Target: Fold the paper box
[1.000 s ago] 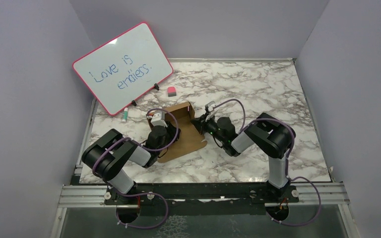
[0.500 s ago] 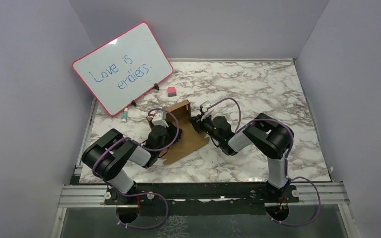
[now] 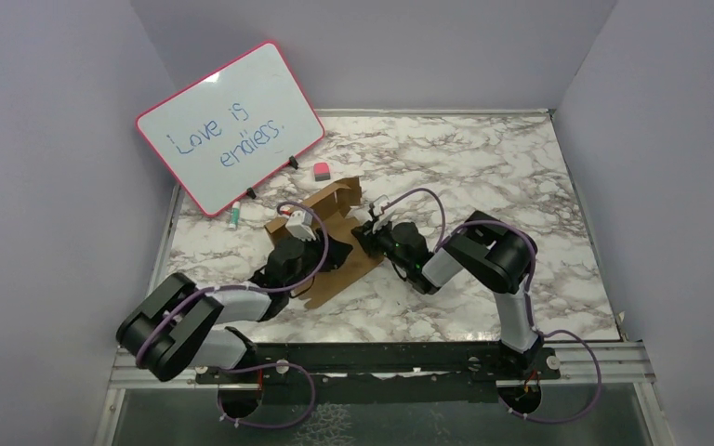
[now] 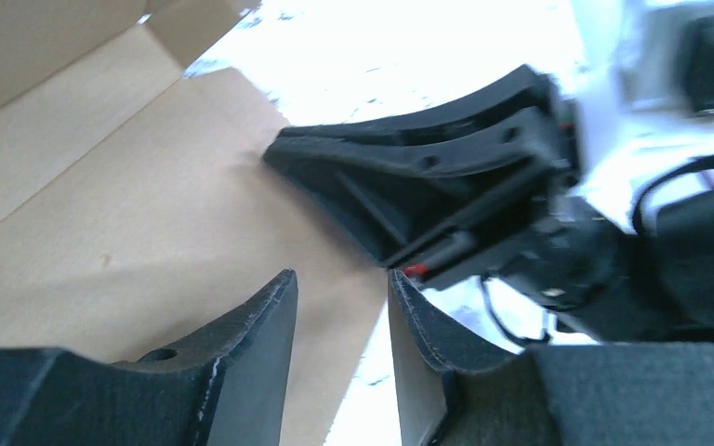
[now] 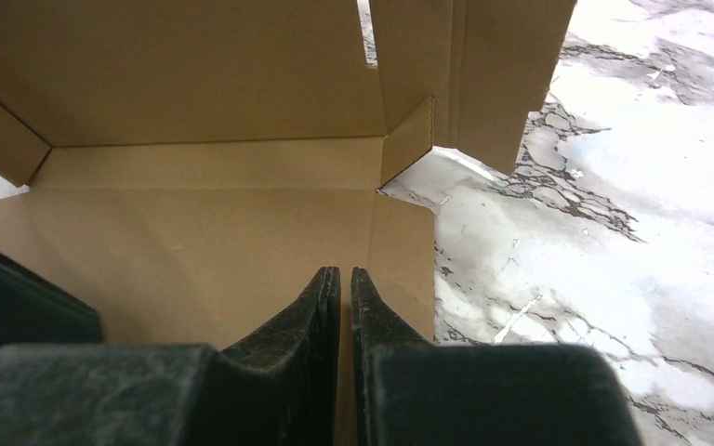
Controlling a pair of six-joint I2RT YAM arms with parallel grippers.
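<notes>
The paper box (image 3: 349,267) is a brown cardboard sheet lying mid-table, part folded, with one wall (image 5: 177,65) standing up at its far side. From the left, my left gripper (image 3: 333,246) reaches over the flat panel (image 4: 130,214). Its jaws (image 4: 342,283) are open and hover above the panel with nothing clamped. My right gripper (image 3: 364,236) comes in from the right, and its fingers (image 4: 409,167) rest on the same panel. In the right wrist view its tips (image 5: 345,274) are shut to a thin slit and press on the cardboard (image 5: 204,242), holding nothing.
A pink-rimmed whiteboard (image 3: 230,125) leans at the back left. A pink eraser (image 3: 321,170) and a green-capped marker (image 3: 233,216) lie near it. Grey walls close in the marbled table (image 3: 493,167) on three sides.
My left arm has stretched out higher and its jaws have widened. The right gripper has stayed at the box. The box's raised wall has tipped further back.
</notes>
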